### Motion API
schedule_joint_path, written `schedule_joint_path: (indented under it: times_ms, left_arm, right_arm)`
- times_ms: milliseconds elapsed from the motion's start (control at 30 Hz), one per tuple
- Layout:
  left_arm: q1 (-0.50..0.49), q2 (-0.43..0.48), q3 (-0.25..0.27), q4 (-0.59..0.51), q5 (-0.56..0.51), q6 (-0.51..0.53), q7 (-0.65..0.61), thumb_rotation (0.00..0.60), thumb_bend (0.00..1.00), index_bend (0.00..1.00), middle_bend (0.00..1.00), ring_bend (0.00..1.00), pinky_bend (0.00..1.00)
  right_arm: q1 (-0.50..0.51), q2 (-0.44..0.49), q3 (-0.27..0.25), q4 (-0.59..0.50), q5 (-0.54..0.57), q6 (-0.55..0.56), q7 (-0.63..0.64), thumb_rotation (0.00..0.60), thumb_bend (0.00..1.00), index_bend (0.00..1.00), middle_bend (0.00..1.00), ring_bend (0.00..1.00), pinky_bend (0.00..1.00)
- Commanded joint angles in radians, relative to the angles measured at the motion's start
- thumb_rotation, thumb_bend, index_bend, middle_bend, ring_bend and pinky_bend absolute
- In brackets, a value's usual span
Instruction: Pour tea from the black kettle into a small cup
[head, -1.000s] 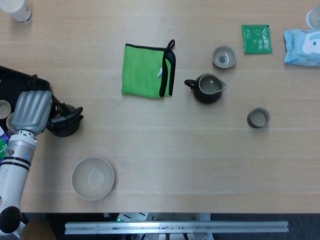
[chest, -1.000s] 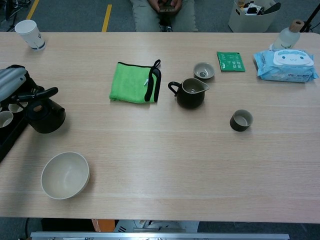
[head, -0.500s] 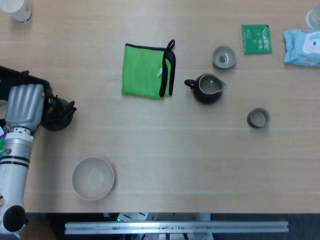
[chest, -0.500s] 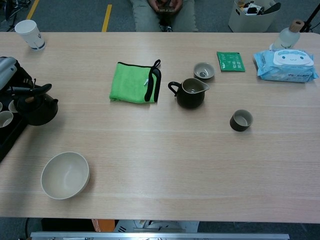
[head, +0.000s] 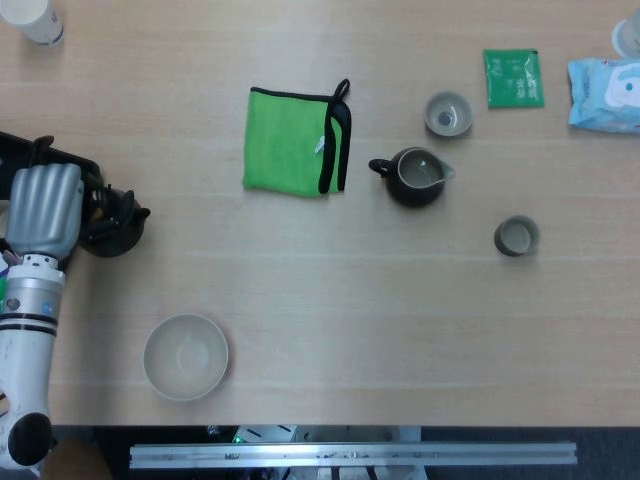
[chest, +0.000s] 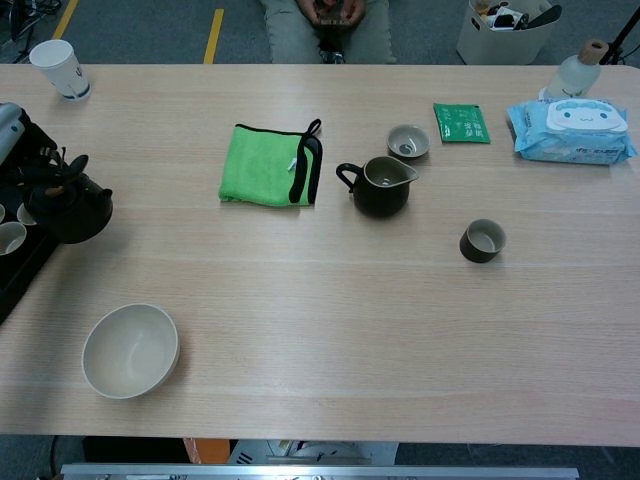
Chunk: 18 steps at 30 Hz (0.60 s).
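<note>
Pouring step, kettle in hand: my left hand (head: 42, 212) grips the black kettle (head: 112, 222) by its handle at the far-left edge of the table (head: 330, 300), beside the black tray (head: 20, 155); the kettle appears raised and tilted rather than standing, though I cannot tell from either view whether it clears the surface. My right hand is in neither view.

I judge that the pour is at its start or just about to begin; small white cups (chest: 10, 238) sit on the tray just left of the kettle, and the next move calls for bringing the spout over one of them and tipping gently, keeping the stream inside a narrow rim.

Head view: shows the back of the hand, fingers folded down over the handle, and the wrist; hides the tray's cups. Chest view: shows the kettle's side profile and those cups, but only a sliver of the hand at the frame edge.

Elsewhere, untouched: a dark cup (chest: 483, 240) at right, a dark pitcher (chest: 380, 186) at centre, a green cloth (chest: 268, 165), a pale bowl (chest: 131, 350) near left.
</note>
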Motion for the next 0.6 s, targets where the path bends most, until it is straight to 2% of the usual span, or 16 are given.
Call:
schedule_joint_path:
  times_ms: [33,100,267,600]
  left_arm:
    - [0.004,-0.001,0.0,0.001,0.013,0.005,-0.006,0.351,0.35,1.0,1.0,0.98,0.14]
    - [0.008,-0.002,0.0,0.003,0.031,0.012,-0.019,0.379,0.36,1.0,1.0,0.98,0.14]
    - [0.018,-0.003,0.002,0.005,0.07,0.029,-0.038,0.532,0.37,1.0,1.0,0.98,0.14]
    - [0.033,0.004,0.005,-0.011,0.124,0.051,-0.044,0.586,0.38,1.0,1.0,0.97,0.14]
  right_arm:
    - [0.0,0.001,0.0,0.0,-0.001,0.001,0.0,0.6,0.09,0.37,0.38,0.28,0.37]
    - [-0.001,0.001,0.0,-0.001,-0.001,0.002,0.0,0.6,0.09,0.37,0.38,0.28,0.37]
    - [-0.002,0.001,-0.001,-0.002,-0.003,0.004,-0.001,0.6,0.09,0.37,0.38,0.28,0.37]
    - [0.008,0.007,-0.01,-0.01,-0.029,-0.006,-0.02,0.6,0.09,0.37,0.38,0.28,0.37]
